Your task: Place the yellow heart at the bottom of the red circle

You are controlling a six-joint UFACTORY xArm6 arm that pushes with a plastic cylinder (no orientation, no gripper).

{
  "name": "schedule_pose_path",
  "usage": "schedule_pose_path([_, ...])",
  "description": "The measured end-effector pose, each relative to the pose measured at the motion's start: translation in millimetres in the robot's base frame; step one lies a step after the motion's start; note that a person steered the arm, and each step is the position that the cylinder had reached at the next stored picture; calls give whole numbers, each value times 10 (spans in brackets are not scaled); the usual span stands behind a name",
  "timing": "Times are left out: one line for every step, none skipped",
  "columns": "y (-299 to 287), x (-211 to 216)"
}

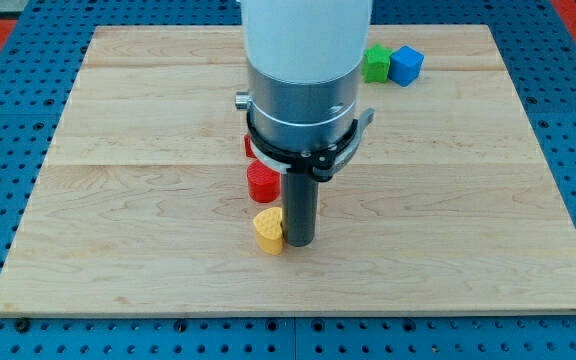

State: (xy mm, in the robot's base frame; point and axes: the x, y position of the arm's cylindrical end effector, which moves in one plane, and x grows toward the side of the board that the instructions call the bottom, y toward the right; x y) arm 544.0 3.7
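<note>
The yellow heart point(267, 231) lies on the wooden board point(118, 200), just below the red circle point(261, 182), with a small gap between them. My tip point(298, 241) rests against the heart's right side. The arm's wide body hides the right part of the red circle and most of the blocks above it.
A green block point(376, 63) and a blue cube point(405, 65) sit touching at the view's top right. A sliver of the red star point(248, 146) shows at the arm's left edge. The other blocks of the column above it are hidden behind the arm.
</note>
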Motion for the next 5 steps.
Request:
schedule_pose_path([160, 105])
schedule_pose_path([85, 111])
schedule_pose_path([-74, 32])
schedule_pose_path([-208, 32])
schedule_pose_path([-118, -63])
